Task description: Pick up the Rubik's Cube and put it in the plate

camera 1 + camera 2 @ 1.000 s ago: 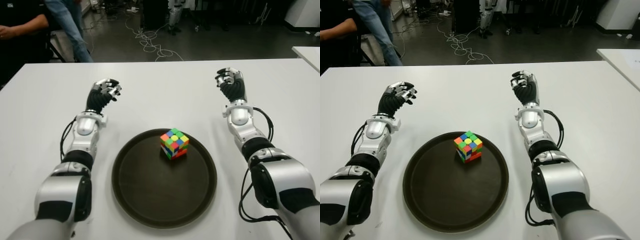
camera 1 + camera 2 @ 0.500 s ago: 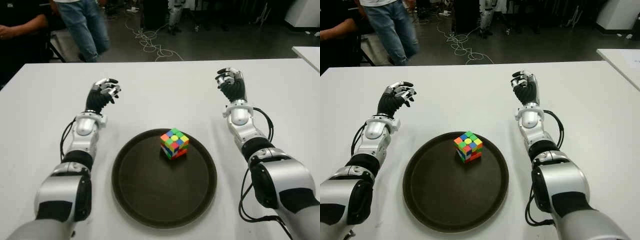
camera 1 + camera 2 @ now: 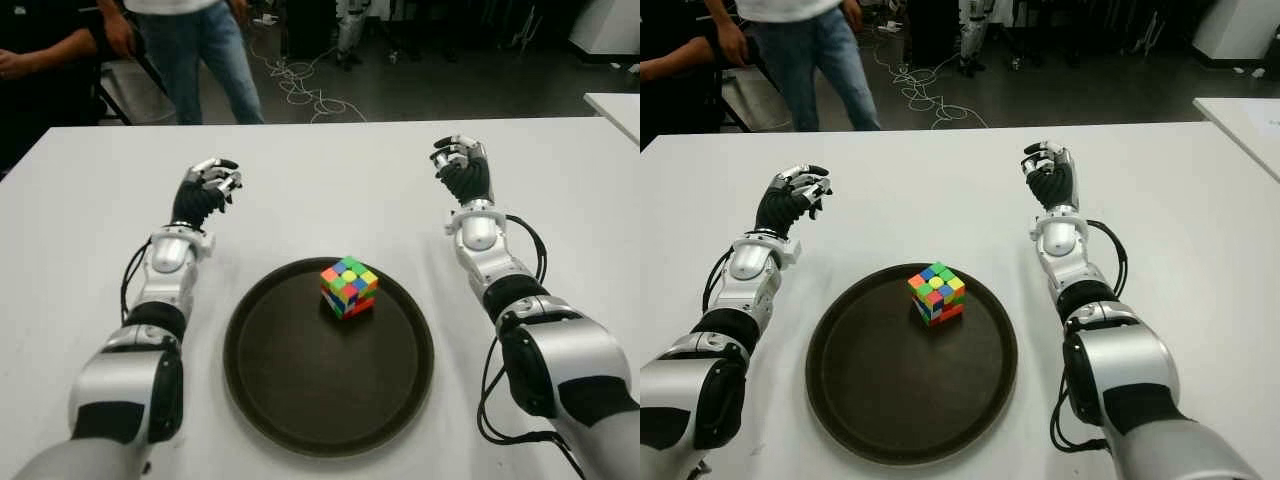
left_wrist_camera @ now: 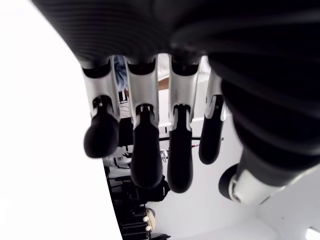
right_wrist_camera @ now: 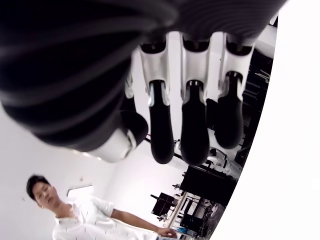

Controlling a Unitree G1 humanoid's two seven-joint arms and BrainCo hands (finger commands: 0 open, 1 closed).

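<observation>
The Rubik's Cube (image 3: pixel 348 286), with its mixed coloured stickers, stands inside the round dark plate (image 3: pixel 310 380), in the plate's far half. My left hand (image 3: pixel 208 185) shows on the white table (image 3: pixel 320 190) to the left of and beyond the plate, fingers (image 4: pixel 145 150) loosely bent and holding nothing. My right hand (image 3: pixel 460 165) is to the right of and beyond the plate, its fingers (image 5: pixel 192 125) also relaxed and empty. Neither hand touches the cube or the plate.
A person in jeans (image 3: pixel 200 50) stands just past the table's far edge on the left, beside a seated person's arm (image 3: pixel 40 55). Cables (image 3: pixel 300 85) lie on the dark floor behind. The corner of another white table (image 3: pixel 615 105) shows at the far right.
The standing person behind the table has walked to the right. Both hands, the cube and the plate are where they were.
</observation>
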